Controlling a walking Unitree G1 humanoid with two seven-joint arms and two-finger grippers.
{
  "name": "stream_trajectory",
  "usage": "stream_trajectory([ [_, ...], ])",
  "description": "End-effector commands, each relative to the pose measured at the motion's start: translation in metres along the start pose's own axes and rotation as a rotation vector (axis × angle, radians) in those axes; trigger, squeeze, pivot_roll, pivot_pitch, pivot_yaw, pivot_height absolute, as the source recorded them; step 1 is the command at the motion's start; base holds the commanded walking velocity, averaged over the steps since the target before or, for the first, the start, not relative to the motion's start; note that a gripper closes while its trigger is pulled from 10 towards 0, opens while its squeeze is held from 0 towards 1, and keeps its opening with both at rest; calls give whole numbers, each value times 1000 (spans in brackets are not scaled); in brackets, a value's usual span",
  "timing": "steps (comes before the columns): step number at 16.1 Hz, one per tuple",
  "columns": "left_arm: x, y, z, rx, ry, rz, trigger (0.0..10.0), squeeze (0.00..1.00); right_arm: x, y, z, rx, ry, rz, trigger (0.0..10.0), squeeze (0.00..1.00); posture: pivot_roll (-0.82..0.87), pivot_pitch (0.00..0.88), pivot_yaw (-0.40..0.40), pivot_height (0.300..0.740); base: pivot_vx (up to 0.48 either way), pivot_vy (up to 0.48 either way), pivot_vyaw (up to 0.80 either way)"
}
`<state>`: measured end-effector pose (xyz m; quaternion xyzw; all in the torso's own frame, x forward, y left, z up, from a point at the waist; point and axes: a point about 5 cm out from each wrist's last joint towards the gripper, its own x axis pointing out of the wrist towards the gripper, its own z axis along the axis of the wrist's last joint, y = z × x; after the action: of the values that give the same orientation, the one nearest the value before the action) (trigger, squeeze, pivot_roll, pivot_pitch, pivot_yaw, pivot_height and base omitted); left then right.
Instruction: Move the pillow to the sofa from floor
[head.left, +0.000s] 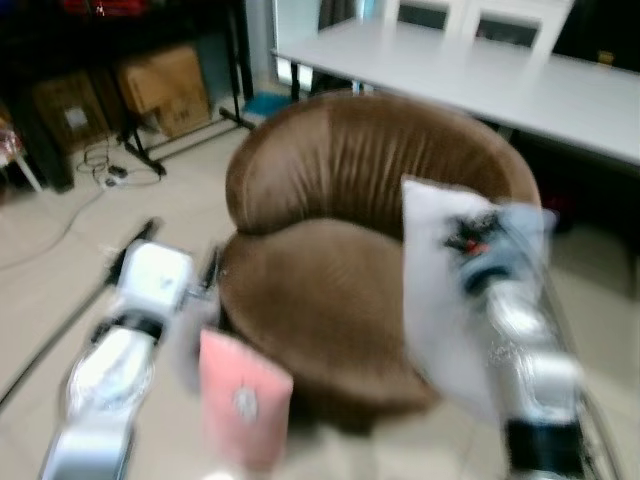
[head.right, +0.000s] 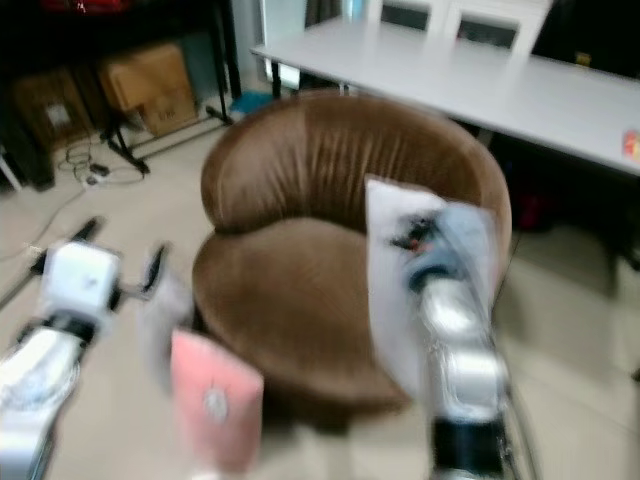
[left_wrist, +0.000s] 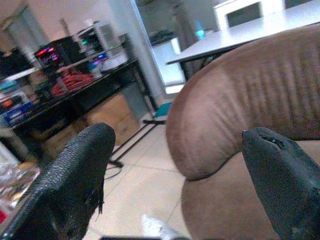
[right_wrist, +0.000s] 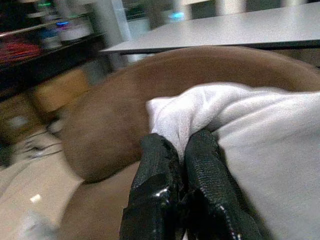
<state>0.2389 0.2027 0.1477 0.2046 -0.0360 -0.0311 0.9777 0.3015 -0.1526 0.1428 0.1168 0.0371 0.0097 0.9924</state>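
A white pillow (head.left: 440, 300) hangs upright over the right side of the round brown velvet sofa chair (head.left: 330, 190). My right gripper (right_wrist: 177, 150) is shut on the pillow's upper edge (right_wrist: 185, 110), pinching the fabric between both fingers. My left gripper (left_wrist: 175, 160) is open with nothing between its fingers, held at the chair's left side (head.left: 160, 250) above the floor. A pink pillow (head.left: 245, 395) stands on the floor against the chair's front left. The eye views are blurred.
A long white table (head.left: 480, 70) stands behind the chair. Cardboard boxes (head.left: 165, 85), a black rack and cables (head.left: 100, 165) lie at the back left. Beige tile floor (head.left: 60, 290) is open to the left of the chair.
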Motion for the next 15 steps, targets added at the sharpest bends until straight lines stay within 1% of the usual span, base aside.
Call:
stream_trajectory([
  [1, 2, -6, 4, -14, -18, -28, 10000, 0, 0, -7, 16, -7, -75, -17, 10000, 0, 2, 0, 19, 740, 0, 0, 0],
  [2, 2, -6, 4, -15, -18, -27, 10000, 0, 1, -8, 15, -10, -66, -19, 10000, 0, 2, 0, 19, 740, 240, 0, 0],
  [5, 3, -6, 4, -15, -20, -27, 10000, 0, 2, -8, 15, -17, -67, -17, 10000, 0, 5, 0, 18, 740, 241, 0, -621],
  [10, 4, -6, 5, -17, -22, -29, 10000, 0, 4, -8, 17, -25, -75, -17, 10000, 0, 5, 0, 19, 740, 0, 0, 0],
  [13, 4, -6, 5, -23, -27, -35, 10000, 0, 4, -9, 17, -27, -78, -19, 10000, 0, 4, 0, 20, 740, 281, 0, -771],
  [15, 5, -6, 6, -24, -29, -37, 10000, 0, 5, -10, 18, -30, -86, -20, 10000, 0, 1, 0, 24, 740, 291, 0, 0],
])
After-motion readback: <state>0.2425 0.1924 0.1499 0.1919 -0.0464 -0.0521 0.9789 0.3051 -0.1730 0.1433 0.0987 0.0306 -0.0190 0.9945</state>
